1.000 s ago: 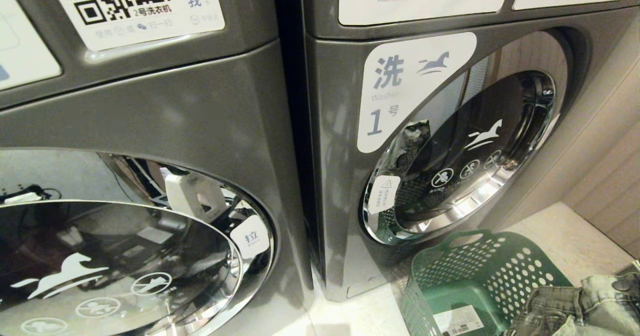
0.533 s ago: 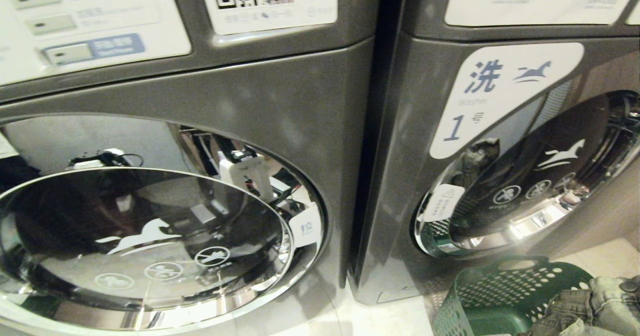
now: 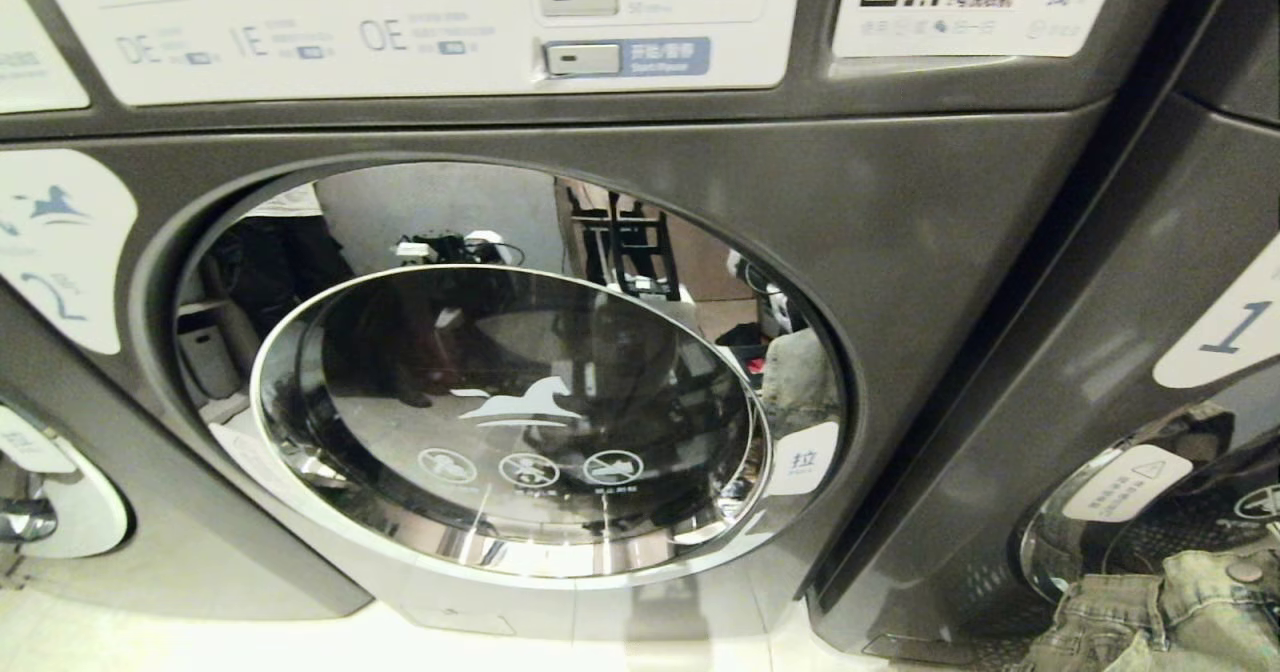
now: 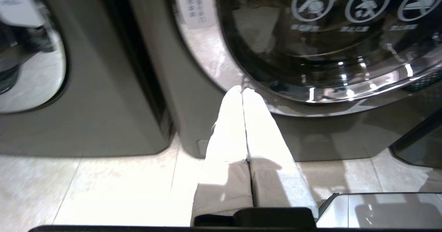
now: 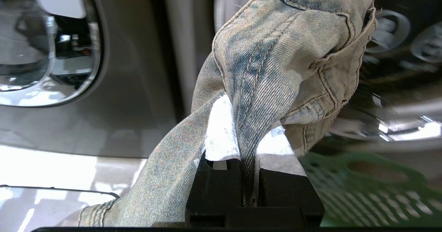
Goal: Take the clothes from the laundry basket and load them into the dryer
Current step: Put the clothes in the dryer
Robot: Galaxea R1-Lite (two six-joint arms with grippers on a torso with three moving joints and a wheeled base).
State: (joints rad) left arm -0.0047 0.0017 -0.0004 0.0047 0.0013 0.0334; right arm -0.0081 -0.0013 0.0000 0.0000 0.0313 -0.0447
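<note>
A pair of faded blue jeans hangs bunched from my right gripper, which is shut on a fold of the denim. In the head view the jeans show at the bottom right corner. The green perforated laundry basket lies just beyond that gripper. A grey front-loading machine fills the head view, and its round glass door is shut. My left gripper is shut and empty, low over the floor in front of a machine's door rim.
A second grey machine, marked 1, stands close on the right with its door shut. A white pull tab sits on the middle door's right edge. Pale tiled floor runs along the machines' bases.
The whole head view has swung left, so the camera moved: the machine marked 1 slid to the right edge and the basket left that view. The jeans stay at the bottom right.
</note>
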